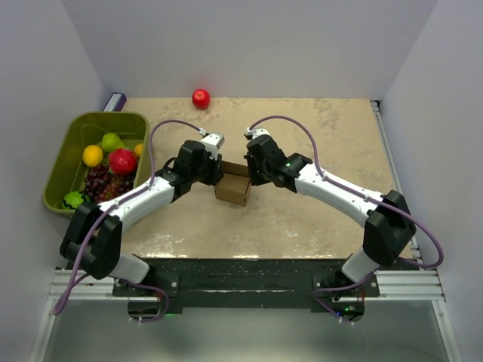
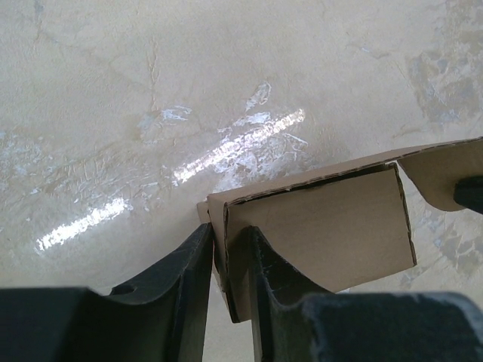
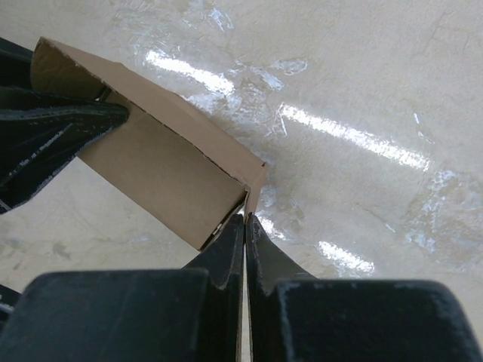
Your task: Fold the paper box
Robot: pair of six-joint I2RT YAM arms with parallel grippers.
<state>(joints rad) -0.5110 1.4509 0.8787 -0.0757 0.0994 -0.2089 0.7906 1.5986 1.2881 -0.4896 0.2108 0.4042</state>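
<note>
The paper box (image 1: 233, 187) is a small brown cardboard box in the middle of the table, held between both arms. My left gripper (image 1: 213, 170) is shut on the box's left wall; in the left wrist view its fingers (image 2: 226, 264) clamp a doubled cardboard wall (image 2: 324, 226). My right gripper (image 1: 253, 172) is shut on the box's right wall; in the right wrist view its tips (image 3: 247, 226) pinch the thin corner edge of the box (image 3: 166, 166). The left fingers (image 3: 53, 132) show on the far side there.
A green bin (image 1: 62, 170) with fruit stands at the left edge. A red ball (image 1: 201, 98) lies at the back of the table. A small purple-and-white object (image 1: 115, 101) lies behind the bin. White walls close in on three sides.
</note>
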